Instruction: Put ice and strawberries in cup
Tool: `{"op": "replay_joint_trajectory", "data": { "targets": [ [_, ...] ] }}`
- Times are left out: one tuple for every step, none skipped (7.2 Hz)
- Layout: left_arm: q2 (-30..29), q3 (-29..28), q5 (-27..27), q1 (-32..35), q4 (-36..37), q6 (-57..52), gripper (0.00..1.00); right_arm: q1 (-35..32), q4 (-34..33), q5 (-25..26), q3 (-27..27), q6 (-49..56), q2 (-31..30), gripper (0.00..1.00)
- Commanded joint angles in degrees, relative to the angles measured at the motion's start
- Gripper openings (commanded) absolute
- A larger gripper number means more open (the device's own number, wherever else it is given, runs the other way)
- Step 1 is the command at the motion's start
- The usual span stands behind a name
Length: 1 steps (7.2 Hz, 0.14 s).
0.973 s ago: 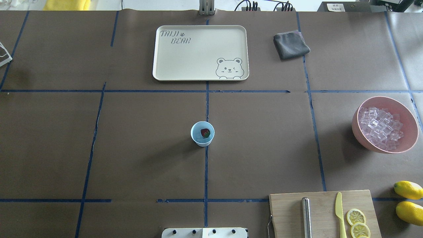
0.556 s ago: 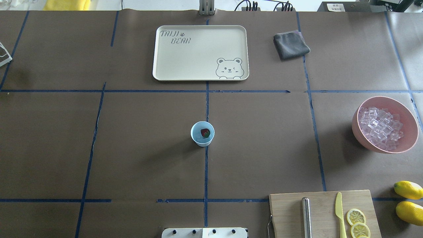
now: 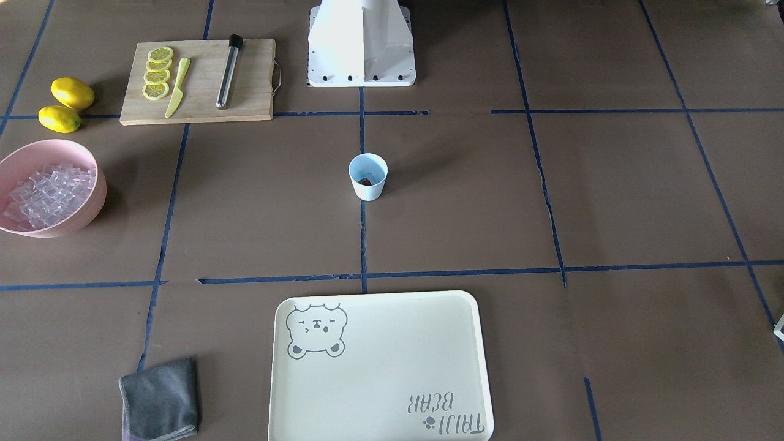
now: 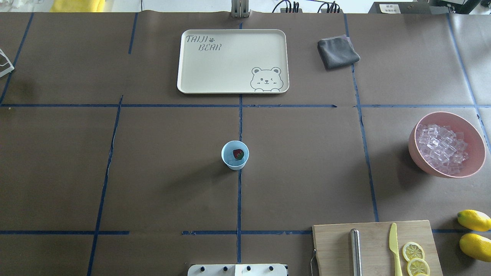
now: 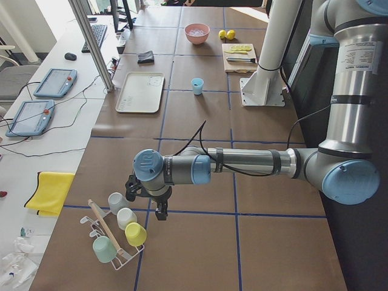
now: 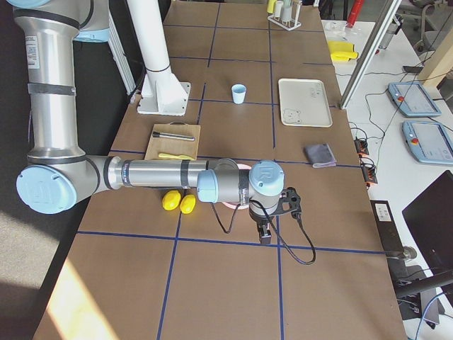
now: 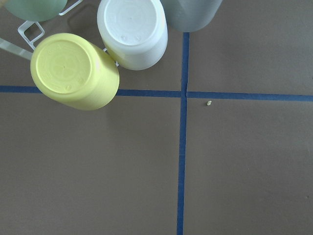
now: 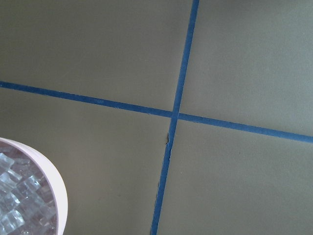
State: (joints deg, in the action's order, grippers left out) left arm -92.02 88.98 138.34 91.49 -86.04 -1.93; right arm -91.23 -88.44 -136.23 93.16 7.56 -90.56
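While the cup [image 4: 235,155] sits in the middle of the bench [image 4: 153,172] with the strawberry [image 4: 238,154] inside it, the left tool [image 5: 159,211] and the right tool [image 6: 264,232] hang at the far ends, and they are both wide open.

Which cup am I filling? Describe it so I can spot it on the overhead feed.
Find the cream bear tray at the table's far side and follow the blue tape line from it toward the near edge. The cup stands on that line, alone mid-table. It is small, pale blue and handleless with a strawberry inside, unlike the big pink bowl of ice at the right.
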Motion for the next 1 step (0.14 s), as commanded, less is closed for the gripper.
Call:
{"op": "replay_joint_trajectory", "data": {
  "targets": [
    [-0.1,0.1,0.0,0.0,0.0,0.0,1.0,0.0,-0.1,-0.1,0.1,0.0,0.0,1.0]
  ]
}}
